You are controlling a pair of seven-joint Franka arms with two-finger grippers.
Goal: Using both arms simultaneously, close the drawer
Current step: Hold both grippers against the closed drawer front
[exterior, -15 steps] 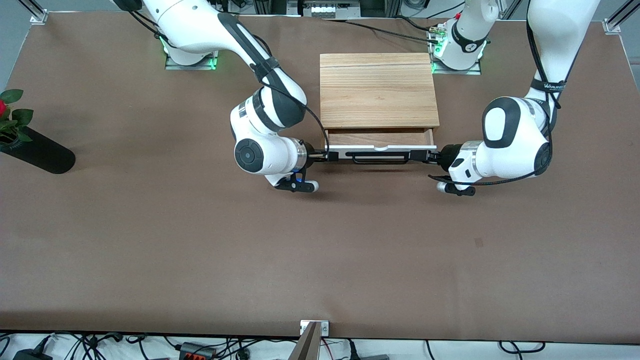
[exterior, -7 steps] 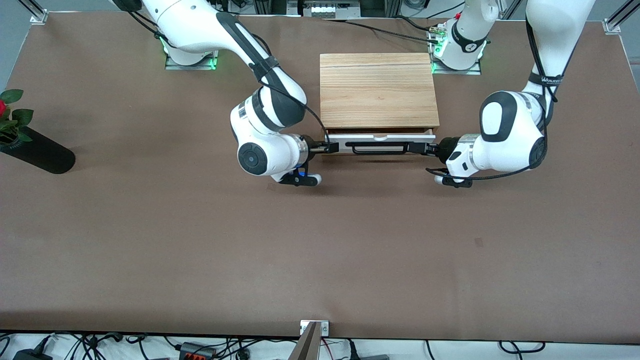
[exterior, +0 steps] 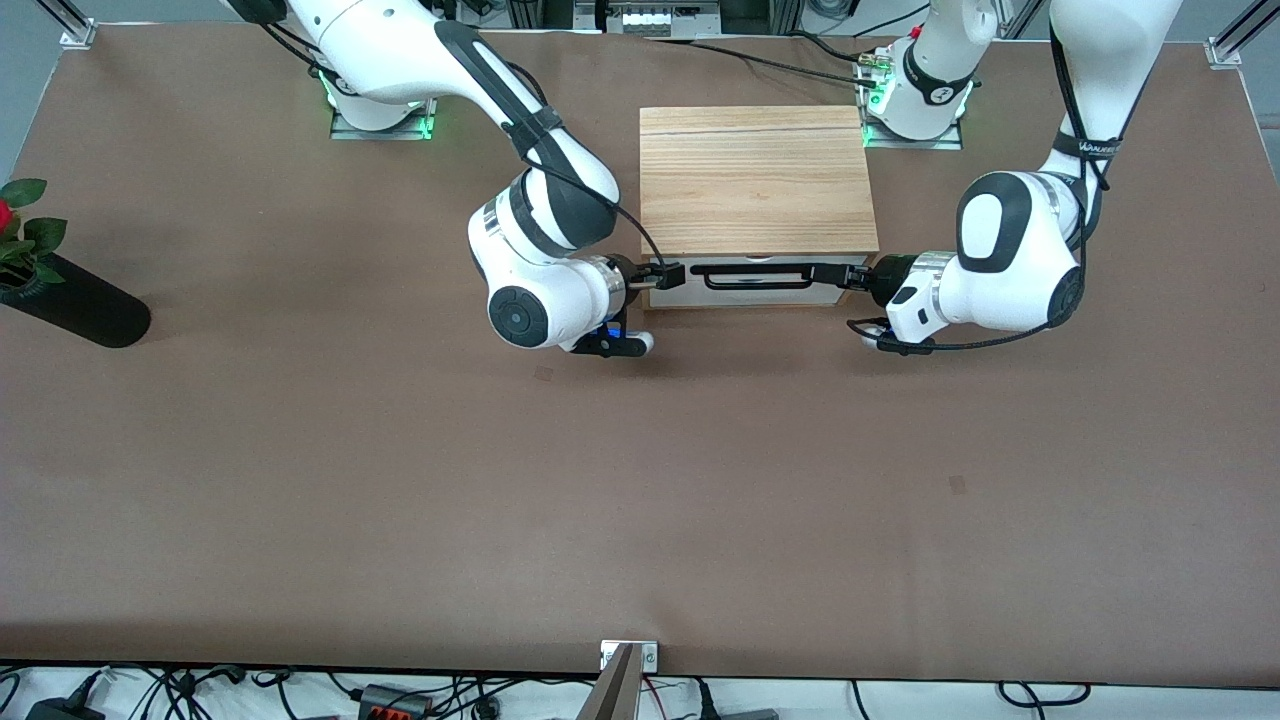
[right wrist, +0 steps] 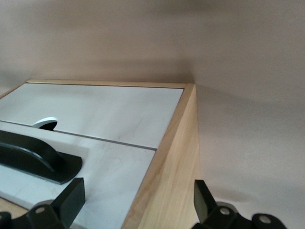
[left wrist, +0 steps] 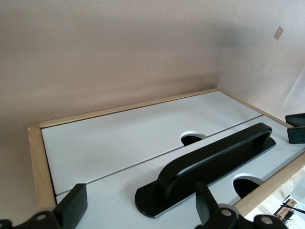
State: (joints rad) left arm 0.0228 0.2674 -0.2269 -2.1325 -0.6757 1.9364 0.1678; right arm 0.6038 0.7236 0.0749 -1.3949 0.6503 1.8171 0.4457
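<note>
Wood box cabinet (exterior: 757, 180) sits on the brown table (exterior: 400, 480), between the two arm bases. From the front camera, the drawer (exterior: 750, 292) looks pushed all the way in, its white front flat with the box. The black bar handle (exterior: 755, 275) runs across that front. The right arm bends down from its base, its wrist turned sideways. The right gripper (exterior: 668, 275) points at the drawer's corner at that arm's end of the table. The left arm bends the same way, and the left gripper (exterior: 835, 273) points at the other corner. A black vase (exterior: 75, 305) with a red flower lies at the table's edge, well apart.

The left wrist camera shows the left gripper (left wrist: 138, 207) with fingers (left wrist: 74, 205) spread wide, the handle (left wrist: 209, 164) between them.

The right wrist camera shows the right gripper (right wrist: 138, 200) with fingers (right wrist: 71, 198) spread wide around the box's wood corner (right wrist: 176, 162).
</note>
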